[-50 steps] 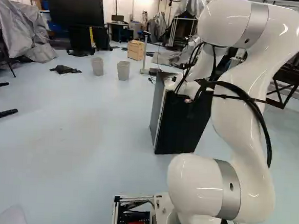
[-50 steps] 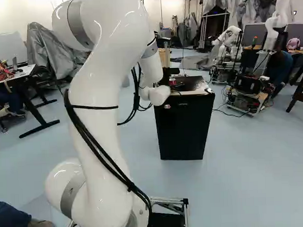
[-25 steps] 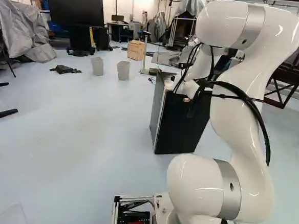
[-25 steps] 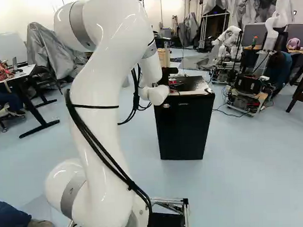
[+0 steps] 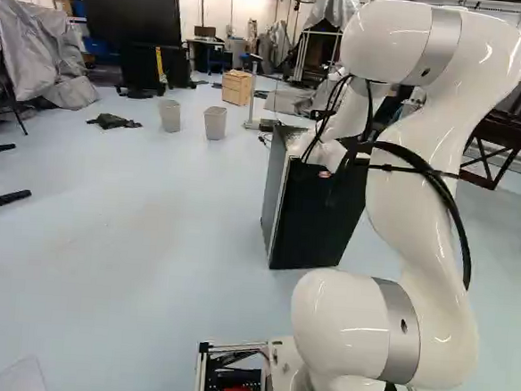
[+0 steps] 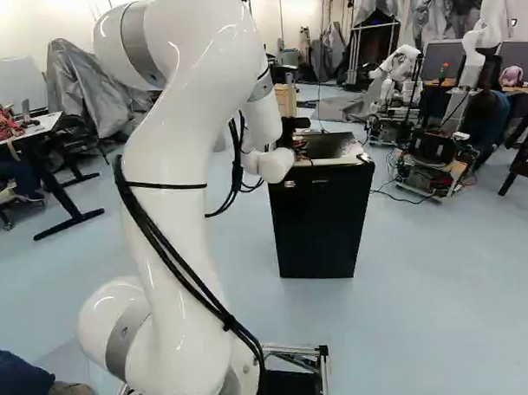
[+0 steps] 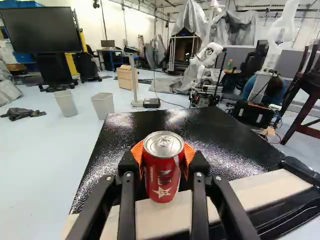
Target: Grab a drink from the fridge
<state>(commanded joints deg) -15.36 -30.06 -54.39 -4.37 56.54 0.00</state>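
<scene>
Viewed from its base, the arm (image 6: 184,148) reaches to the black fridge (image 6: 321,221) at about twelve o'clock. The pincer (image 7: 164,157) is closed around a red drink can (image 7: 162,176), an orange pad (image 7: 188,153) on each side. The can stands upright at the near edge of the fridge top (image 7: 145,121); whether its base touches cannot be determined. Two bins (image 7: 104,104) stand at eleven o'clock from the pincer. Assessment: locating and gripping appear complete; lifting clear and withdrawing towards six o'clock are outstanding.
</scene>
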